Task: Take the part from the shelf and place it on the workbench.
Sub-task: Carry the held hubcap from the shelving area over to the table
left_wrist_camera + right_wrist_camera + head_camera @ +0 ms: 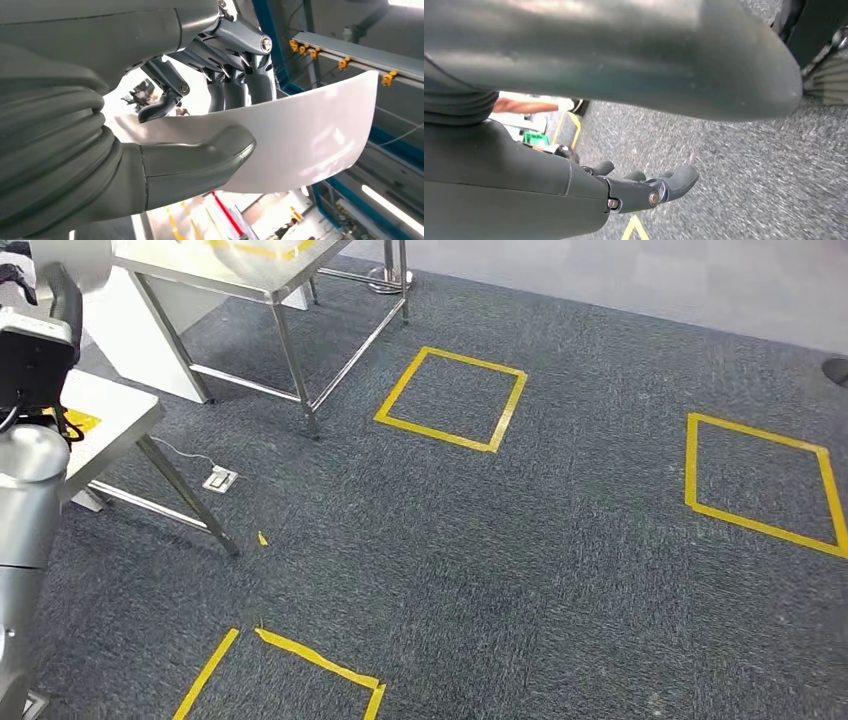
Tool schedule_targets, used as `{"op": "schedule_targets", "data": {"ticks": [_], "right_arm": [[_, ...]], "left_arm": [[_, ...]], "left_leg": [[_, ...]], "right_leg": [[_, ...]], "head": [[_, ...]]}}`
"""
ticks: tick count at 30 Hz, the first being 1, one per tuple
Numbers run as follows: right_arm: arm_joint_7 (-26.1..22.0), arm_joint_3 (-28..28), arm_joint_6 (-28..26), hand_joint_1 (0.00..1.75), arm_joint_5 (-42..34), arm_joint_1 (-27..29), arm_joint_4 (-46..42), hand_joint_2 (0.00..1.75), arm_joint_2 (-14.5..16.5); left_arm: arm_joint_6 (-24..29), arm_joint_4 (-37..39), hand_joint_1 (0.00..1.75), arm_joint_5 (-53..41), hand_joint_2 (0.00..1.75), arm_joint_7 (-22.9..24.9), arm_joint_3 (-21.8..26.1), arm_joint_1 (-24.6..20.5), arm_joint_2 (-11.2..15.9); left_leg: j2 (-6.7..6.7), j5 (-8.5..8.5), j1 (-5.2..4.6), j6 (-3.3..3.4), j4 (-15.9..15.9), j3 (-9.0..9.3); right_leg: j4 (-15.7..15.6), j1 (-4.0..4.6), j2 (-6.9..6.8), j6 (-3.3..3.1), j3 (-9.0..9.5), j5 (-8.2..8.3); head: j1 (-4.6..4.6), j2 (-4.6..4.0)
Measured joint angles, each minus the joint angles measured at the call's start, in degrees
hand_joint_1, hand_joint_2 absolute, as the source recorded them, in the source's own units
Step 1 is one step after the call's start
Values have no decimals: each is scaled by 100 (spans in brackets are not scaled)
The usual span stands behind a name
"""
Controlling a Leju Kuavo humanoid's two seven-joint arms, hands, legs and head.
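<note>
While the head view shows carpet [560, 570], left hand [200, 125] grips white part [310, 135].

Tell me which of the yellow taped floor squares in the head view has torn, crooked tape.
The bottom-left floor square nearest the robot: its top edge runs slanted and ragged, while the centre floor square and the right floor square have clean straight outlines.

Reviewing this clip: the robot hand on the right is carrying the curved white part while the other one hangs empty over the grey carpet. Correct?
Not quite. The left robot hand grips the curved white part, thumb on one face and fingers on the other, as the left wrist view shows. The right robot hand hangs empty over the grey carpet.
</note>
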Motion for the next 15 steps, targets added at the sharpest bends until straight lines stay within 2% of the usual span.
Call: {"op": "schedule_targets", "data": {"ticks": [1, 2, 3, 4, 6, 7, 8, 10, 12, 14, 15], "right_arm": [[5, 0, 0, 0, 1, 8, 0, 0, -1], [12, 0, 0, 0, 1, 13, 0, 0, -2], [18, 0, 0, 0, 1, 13, 0, 0, -2], [23, 0, -1, 0, 1, 11, 0, 0, -2], [13, 0, -3, 0, -1, 4, 0, 0, -1], [1, 0, -4, 0, -1, 3, 0, 0, 1], [-8, -1, -6, 0, -1, 2, 0, 0, 2], [-13, -2, -10, 0, 1, -5, 0, 0, 3], [-7, -4, -14, 0, 7, -15, 0, 0, 2], [-5, -4, -15, 0, 15, -11, 0, 0, 2], [-4, -4, -15, 0, 24, -6, 0, 0, 3]], "left_arm": [[0, 1, 175, -5, 175, 5, -1, 11, -10], [0, 2, 175, -15, 175, 11, -2, 22, -19], [1, 2, 175, -24, 175, 17, -3, 31, -22], [3, 2, 175, -33, 175, 22, -4, 35, -26], [13, -2, 175, -43, 175, 28, -5, 27, -33], [21, -5, 175, -45, 175, 30, -5, 21, -35], [27, -8, 175, -46, 175, 32, -5, 18, -36], [35, -10, 175, -48, 175, 37, -5, 23, -20], [45, -11, 175, -48, 175, 41, -5, 21, 6], [56, -13, 175, -49, 175, 43, -5, 35, 18], [59, -13, 175, -49, 175, 43, -5, 59, 21]], "left_leg": [[-57, -3, 1, 3, 9, -5], [-118, -7, 5, 0, 23, -11], [-177, -13, 12, -11, 41, -15], [-232, -25, 22, -29, 65, -18], [-323, -57, 25, -90, 125, -47], [-361, -64, 21, -126, 141, -64], [-397, -61, 20, -163, 140, -78], [-440, -43, 31, -229, 116, -93], [-277, -159, 29, -281, 292, -190], [-47, -480, 25, -317, 896, -472], [-1, -646, 30, -332, 1280, -654]], "right_leg": [[247, -6, 17, 9, -148, -48], [284, -12, 24, 13, -198, 16], [97, -20, 36, 16, -133, 178], [-269, -34, 73, 19, 30, 393], [-952, -59, 205, 17, 355, 650], [-1125, -62, 242, 4, 441, 687], [-1173, -54, 248, -22, 463, 673], [-1200, -43, 166, -102, 471, 702], [-1240, -51, 94, -184, 485, 731], [-1260, -52, 19, -234, 491, 736], [-1260, -49, -21, -246, 491, 732]], "head": [[4, 0], [7, 0], [10, 0], [12, 0], [15, 0], [15, 0], [18, 0], [21, 0], [2, 0], [-20, 0], [-22, 0]]}}
